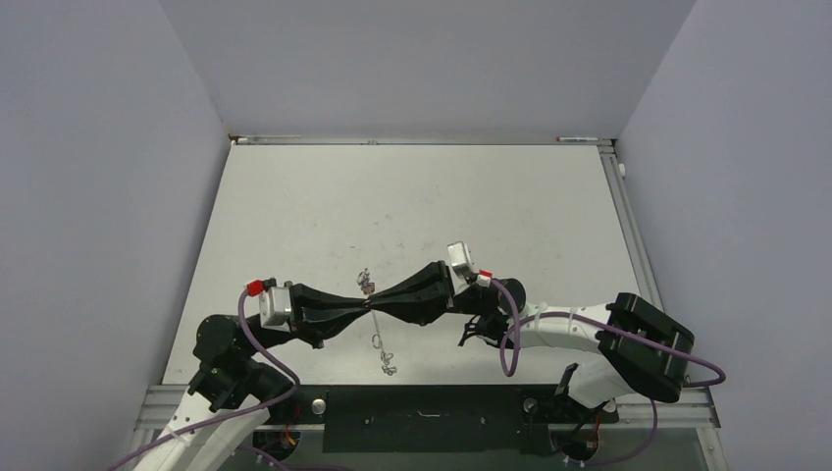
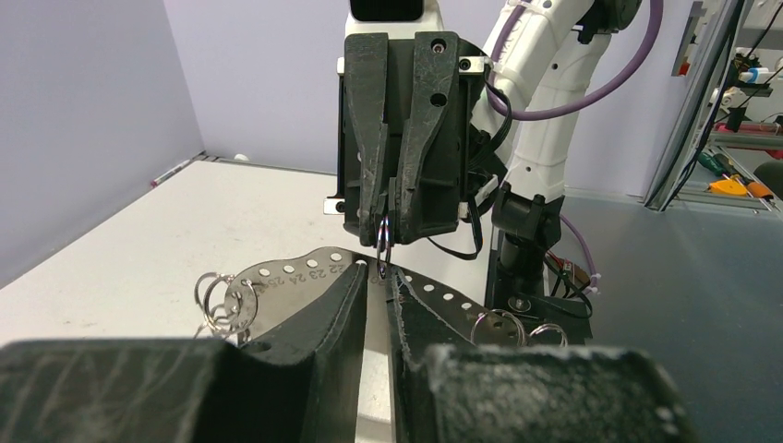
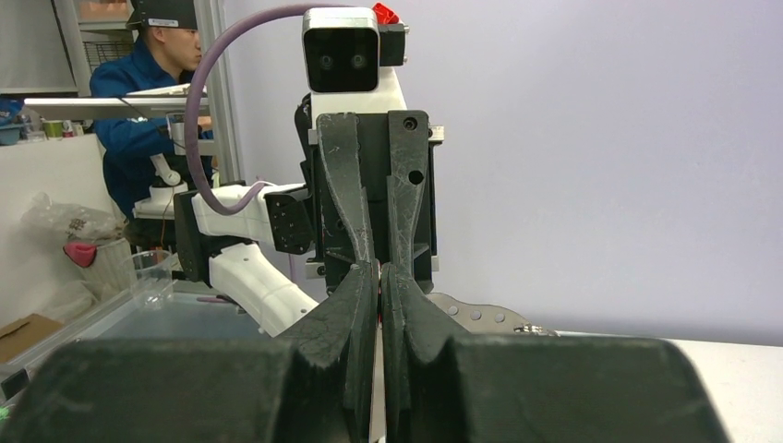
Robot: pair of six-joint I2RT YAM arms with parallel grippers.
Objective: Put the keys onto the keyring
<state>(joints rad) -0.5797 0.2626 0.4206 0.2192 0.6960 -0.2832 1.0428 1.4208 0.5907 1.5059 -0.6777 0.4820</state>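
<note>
My two grippers meet tip to tip above the near middle of the table. The right gripper (image 2: 386, 220) is shut on the keyring (image 2: 383, 245), a small thin wire ring seen edge-on that hangs from its tips. The ring's lower end reaches a hole in a curved silver plate (image 2: 295, 277) with numbered holes. The plate is held off the table and crosses both grippers (image 1: 372, 299). My left gripper (image 2: 380, 275) has its fingers a narrow slit apart around that spot. Whether they pinch anything is unclear. No keys show in any view.
Small split rings hang at both ends of the plate (image 2: 220, 300) (image 2: 503, 328). The white table (image 1: 442, 206) is walled on three sides. A black strip (image 1: 422, 417) and the arm bases line the near edge. A purple cable (image 1: 510, 339) loops by the right arm.
</note>
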